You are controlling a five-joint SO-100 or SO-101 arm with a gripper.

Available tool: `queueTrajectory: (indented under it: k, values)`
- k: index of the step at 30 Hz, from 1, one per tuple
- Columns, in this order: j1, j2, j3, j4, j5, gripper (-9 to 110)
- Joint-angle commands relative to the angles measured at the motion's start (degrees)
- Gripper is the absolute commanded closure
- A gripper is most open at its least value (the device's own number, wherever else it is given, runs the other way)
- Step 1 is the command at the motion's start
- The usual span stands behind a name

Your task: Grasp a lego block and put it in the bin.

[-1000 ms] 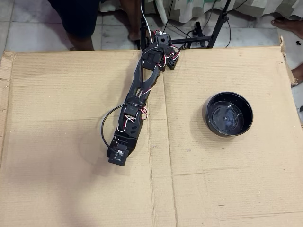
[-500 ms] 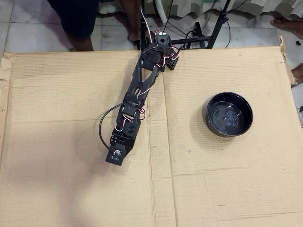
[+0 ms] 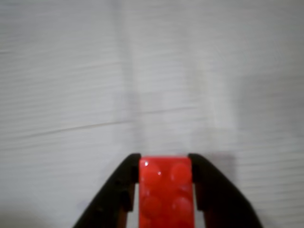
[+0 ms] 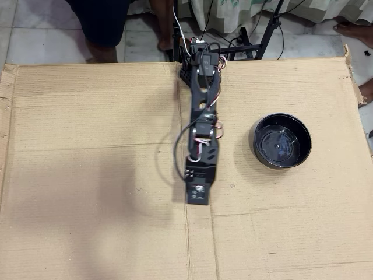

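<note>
In the wrist view a bright red lego block with two rows of studs sits clamped between my two black fingers. My gripper is shut on it, above pale cardboard. In the overhead view the arm reaches down the middle of the cardboard, and the gripper end hides the block. The bin, a round glossy black bowl, stands to the right of the arm, apart from the gripper.
A large sheet of brown cardboard covers the work surface, with a seam running down near the gripper. The arm's base sits at the far edge. People's legs and stand poles show beyond the far edge.
The arm has swung to the right, from the left-centre of the cardboard to about the middle seam, closer to the bowl.
</note>
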State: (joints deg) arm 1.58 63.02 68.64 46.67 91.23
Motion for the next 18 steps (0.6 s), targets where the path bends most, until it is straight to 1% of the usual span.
queueTrajectory:
  k: [1,4,9,18]
  values:
    - [-5.27,6.77,-1.14,2.72,3.69,101]
    - [-10.55,9.23,-1.14,6.77,6.94,101]
    - [-18.02,12.39,-1.14,15.82,9.4,101]
    - [-28.3,18.54,-1.05,31.03,9.4,101]
